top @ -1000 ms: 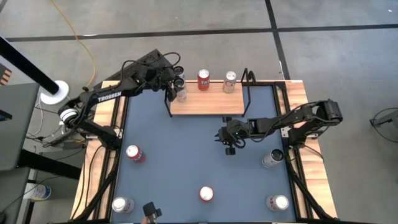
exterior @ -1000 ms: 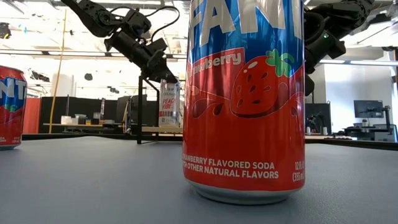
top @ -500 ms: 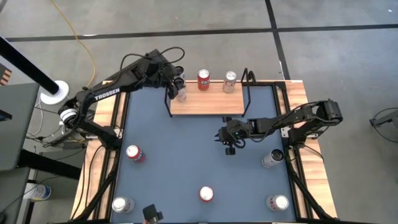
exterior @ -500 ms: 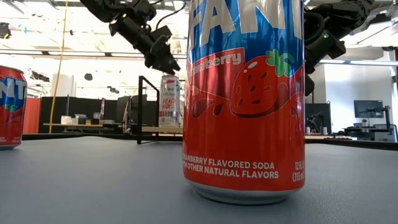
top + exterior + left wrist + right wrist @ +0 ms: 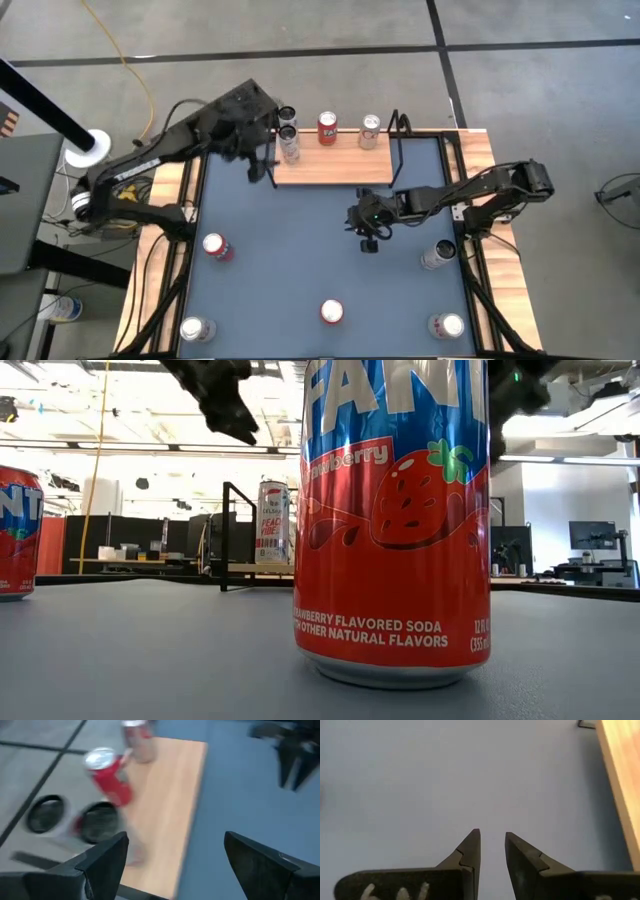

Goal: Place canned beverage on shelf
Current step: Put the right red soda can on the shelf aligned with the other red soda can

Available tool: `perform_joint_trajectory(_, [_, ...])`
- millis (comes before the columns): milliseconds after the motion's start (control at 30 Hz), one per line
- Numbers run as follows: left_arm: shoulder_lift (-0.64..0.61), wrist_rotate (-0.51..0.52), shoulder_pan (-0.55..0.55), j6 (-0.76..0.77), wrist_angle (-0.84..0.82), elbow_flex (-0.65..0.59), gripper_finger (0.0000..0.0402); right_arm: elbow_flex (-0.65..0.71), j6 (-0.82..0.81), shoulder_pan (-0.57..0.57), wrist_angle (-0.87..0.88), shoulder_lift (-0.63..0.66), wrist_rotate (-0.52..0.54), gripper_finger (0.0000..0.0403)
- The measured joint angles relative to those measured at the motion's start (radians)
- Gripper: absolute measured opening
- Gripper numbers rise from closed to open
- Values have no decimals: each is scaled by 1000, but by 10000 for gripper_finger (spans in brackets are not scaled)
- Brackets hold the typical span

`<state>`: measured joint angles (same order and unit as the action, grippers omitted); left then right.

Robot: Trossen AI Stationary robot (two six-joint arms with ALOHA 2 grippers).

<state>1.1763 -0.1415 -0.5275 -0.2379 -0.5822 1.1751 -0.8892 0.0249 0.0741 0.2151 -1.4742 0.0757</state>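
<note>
The shelf (image 5: 335,168), a light-wood board on a black wire frame, stands at the table's far edge. Four cans stand upright on it: two silver ones (image 5: 289,141) at its left end, one also in the low view (image 5: 273,522), a red one (image 5: 327,127) and another silver one (image 5: 370,130). My left gripper (image 5: 260,155) hangs open up and to the left of the shelf's left end, holding nothing; the left wrist view shows its fingers wide apart (image 5: 175,865). My right gripper (image 5: 366,228) hovers over the table's middle, its fingers (image 5: 491,836) a little apart with nothing between them.
Loose cans stand on the blue table: a red one (image 5: 215,246) at the left, a red strawberry soda (image 5: 331,312) near the front (image 5: 395,520), and silver ones (image 5: 197,328) (image 5: 447,325) (image 5: 438,255). The shelf's black frame (image 5: 398,150) rises at its right end.
My left gripper, open throughout, has drawn back from a silver can at the shelf's left end, going up and toward the table's left. The can stays upright on the shelf. My right gripper has risen a little.
</note>
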Motion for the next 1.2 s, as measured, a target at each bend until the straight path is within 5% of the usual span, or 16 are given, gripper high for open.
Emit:
perform_joint_trajectory(433, [-411,326,333,118,58,-356,319,-190,150,299,-5,-5,0,97])
perform_joint_trajectory(800, [-631,413,392,190,91,-589,319,-191,277,391,-148,-6,0,106])
perform_joint_trajectory(1200, [-637,472,392,149,92,-562,319,-254,295,404,-215,-196,-25,229])
